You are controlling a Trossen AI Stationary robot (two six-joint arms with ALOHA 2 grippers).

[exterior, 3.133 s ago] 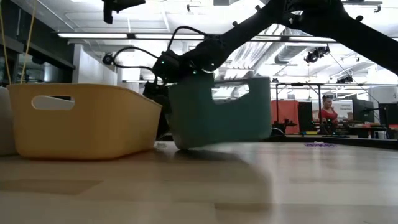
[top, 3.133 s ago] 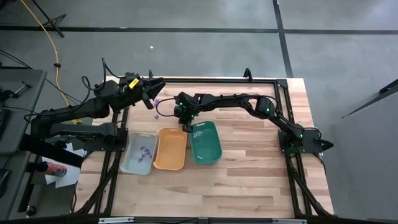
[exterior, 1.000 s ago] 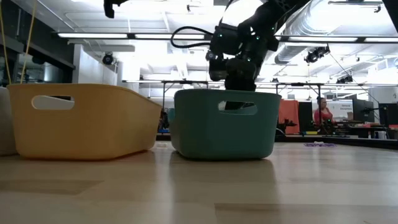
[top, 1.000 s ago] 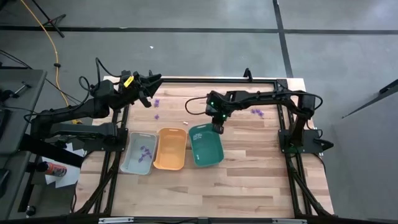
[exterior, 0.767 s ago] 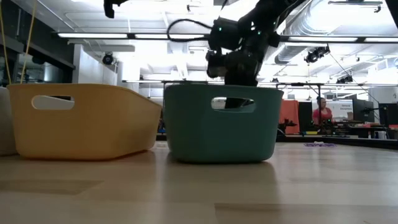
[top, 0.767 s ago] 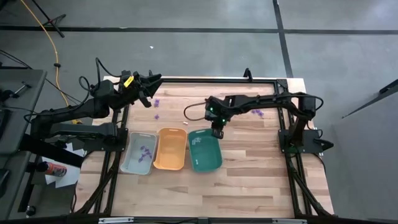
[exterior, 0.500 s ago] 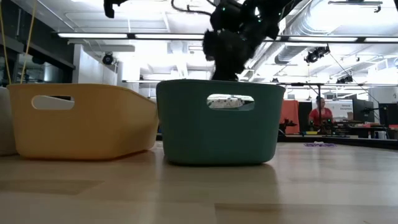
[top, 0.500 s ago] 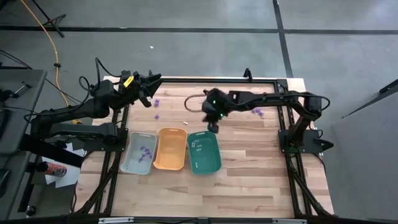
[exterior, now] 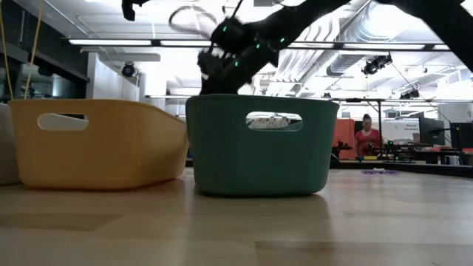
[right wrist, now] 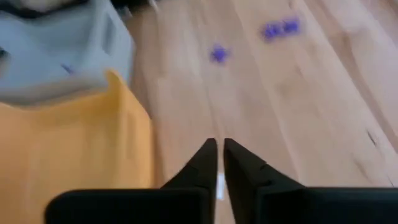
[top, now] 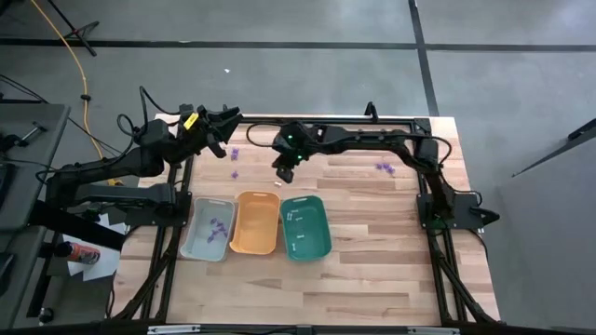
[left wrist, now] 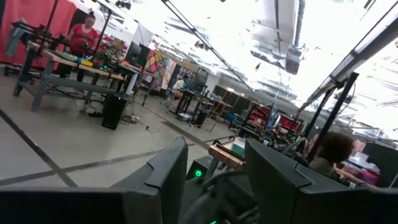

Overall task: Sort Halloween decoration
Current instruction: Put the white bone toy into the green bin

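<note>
Hovering over the far half of the table, the right gripper (top: 284, 173) hangs just beyond the row of trays, its two fingers pinched to a narrow slit with nothing visible between them in its wrist view. Below the fingertips there seems to be a small white stick-like piece (top: 276, 188) lying on the wood beside the orange tray (top: 253, 223), though it is too tiny in the overhead view to be sure. Purple pieces (top: 235, 153) lie scattered farther out toward the left arm's side, with another purple cluster (top: 383, 167) well off toward the right arm's base. More purple bits already sit in the grey tray (top: 199, 240), and white sticks lie in the teal tray (top: 317, 246).

The left gripper (top: 220, 140) waits at the table's far left corner, fingers partly open, holding nothing.

What matters next: the white piece lies almost directly under the right gripper, on the tray side of it, so the right arm looks the nearer one for that pick. The near purple pieces sit closer to the left gripper.
</note>
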